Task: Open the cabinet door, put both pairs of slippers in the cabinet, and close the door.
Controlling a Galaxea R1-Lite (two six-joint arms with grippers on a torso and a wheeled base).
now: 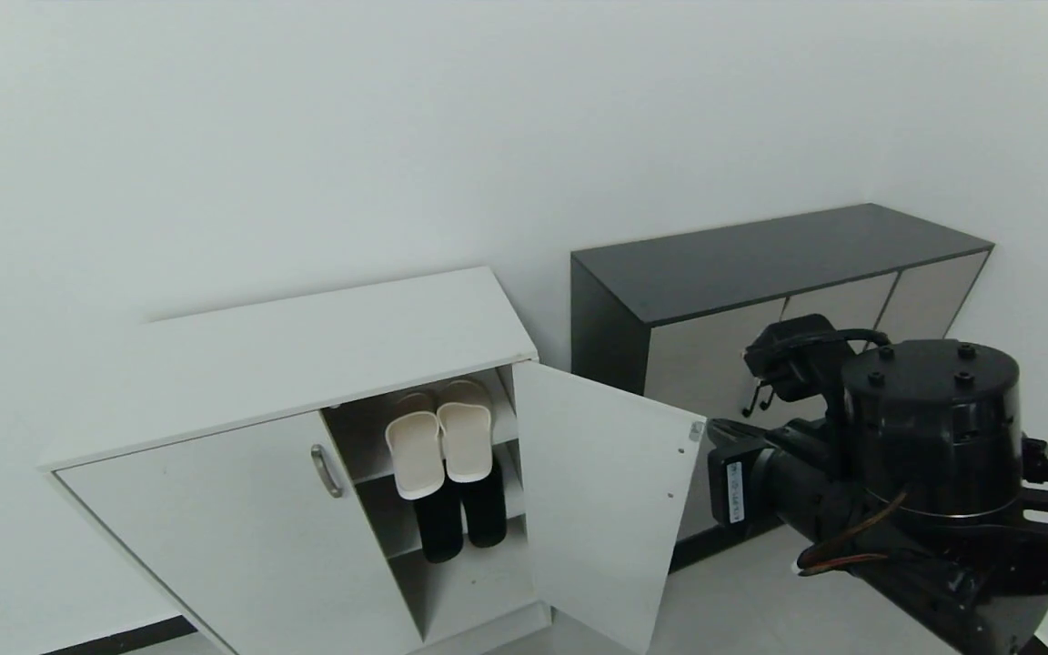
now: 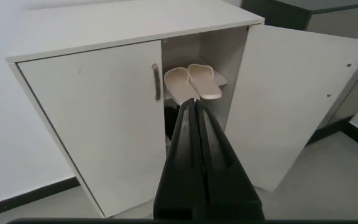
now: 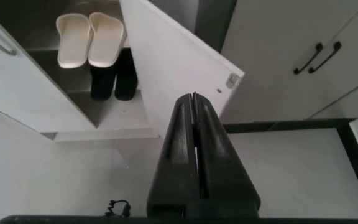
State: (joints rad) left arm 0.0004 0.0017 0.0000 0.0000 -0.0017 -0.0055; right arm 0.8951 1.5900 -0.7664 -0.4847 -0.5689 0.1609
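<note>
The white cabinet (image 1: 324,337) has its right door (image 1: 601,509) swung open and its left door (image 1: 242,537) closed. A cream pair of slippers (image 1: 439,437) lies on the upper shelf, toes sticking out over the edge. A black pair (image 1: 460,518) lies on the shelf below. My left gripper (image 2: 195,104) is shut with nothing in it, in front of the opening and short of the cream slippers (image 2: 196,82). My right gripper (image 3: 194,98) is shut and empty, close to the free edge of the open door (image 3: 179,68). The cream slippers (image 3: 91,40) sit above the black ones (image 3: 114,78).
A dark grey sideboard (image 1: 760,264) with pale doors stands against the wall right of the white cabinet, close behind the open door. Its black handles (image 3: 319,57) are near my right arm. Bare floor (image 1: 742,609) lies in front of the cabinets.
</note>
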